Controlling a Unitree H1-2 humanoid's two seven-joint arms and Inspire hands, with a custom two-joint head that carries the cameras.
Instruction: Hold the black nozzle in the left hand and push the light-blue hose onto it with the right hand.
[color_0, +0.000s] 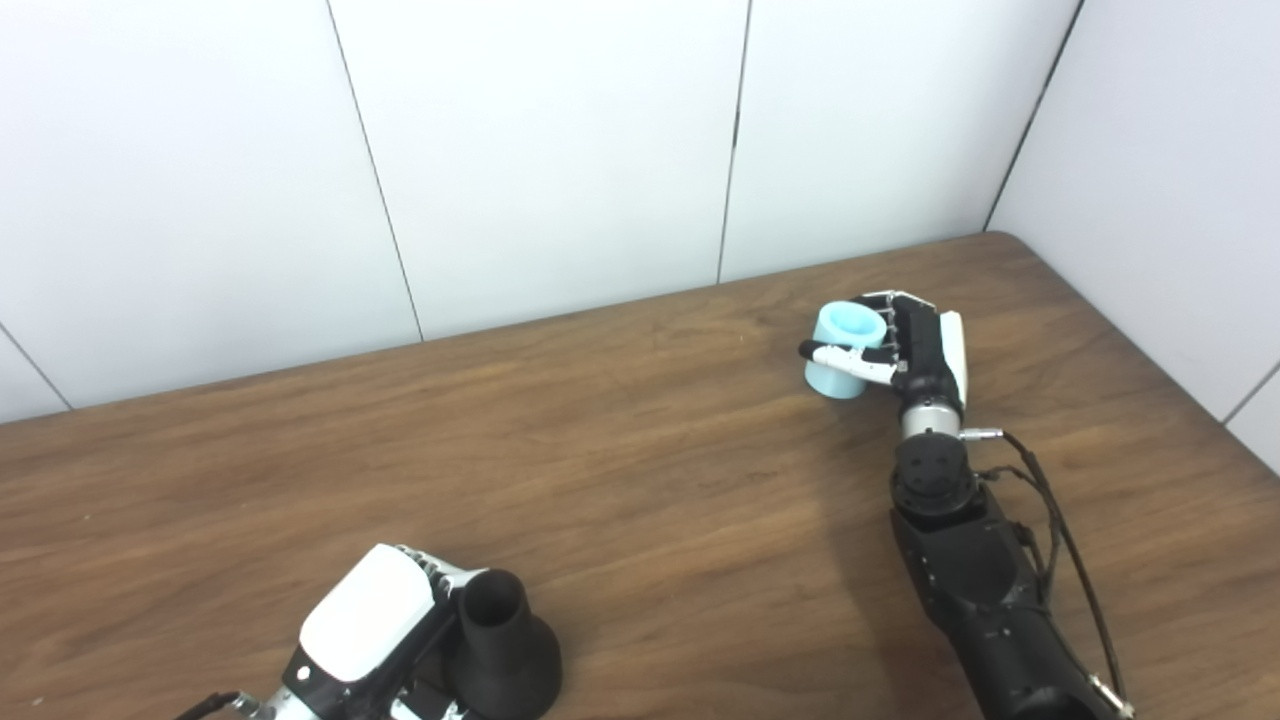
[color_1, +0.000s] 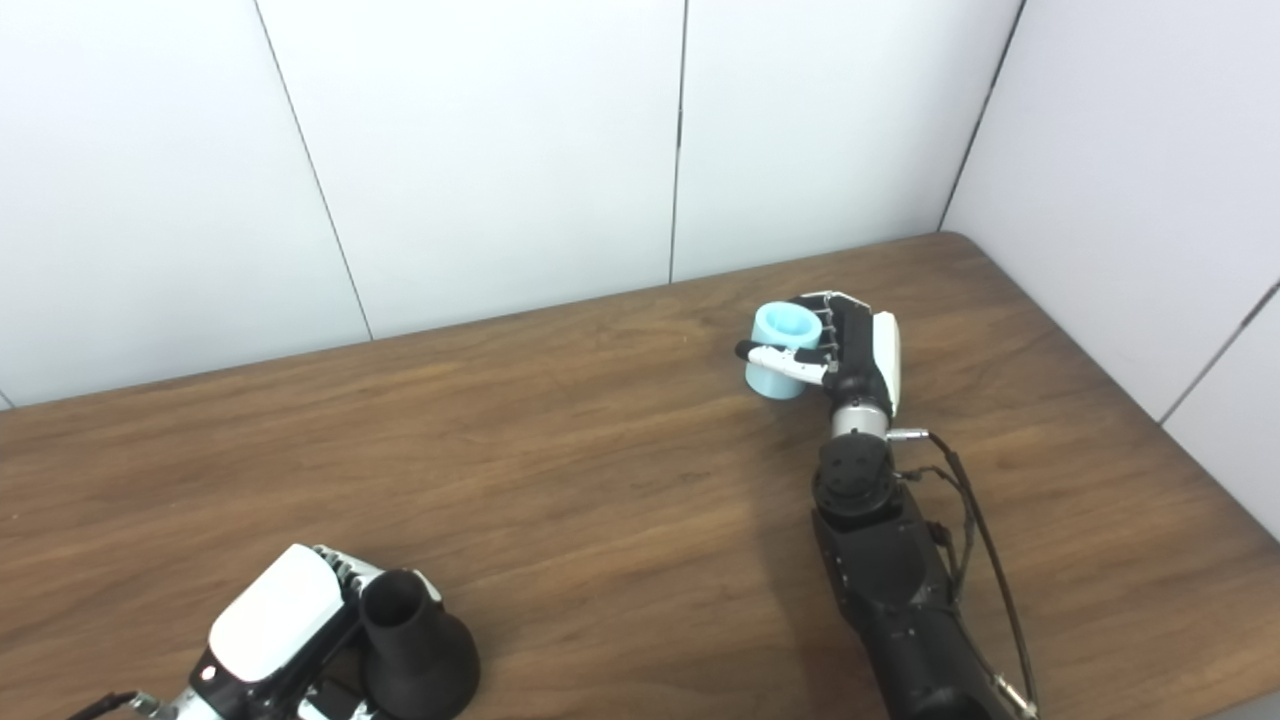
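- Currently, the black nozzle is gripped by the left hand, upright, narrow mouth up.
- Well apart from the nozzle, the light-blue hose is clasped by the right hand.
- If misaligned, the hose could jam or slip.

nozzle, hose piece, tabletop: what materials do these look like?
Black nozzle: matte, likely plastic or rubber; dull surface, no glints, flared base.
Light-blue hose: smooth and opaque, probably soft plastic or silicone; even colour, thick wall at its open end. Softness can't be judged.
Table: wood or wood-look laminate; brown grain streaks, low sheen. Which one isn't clear.
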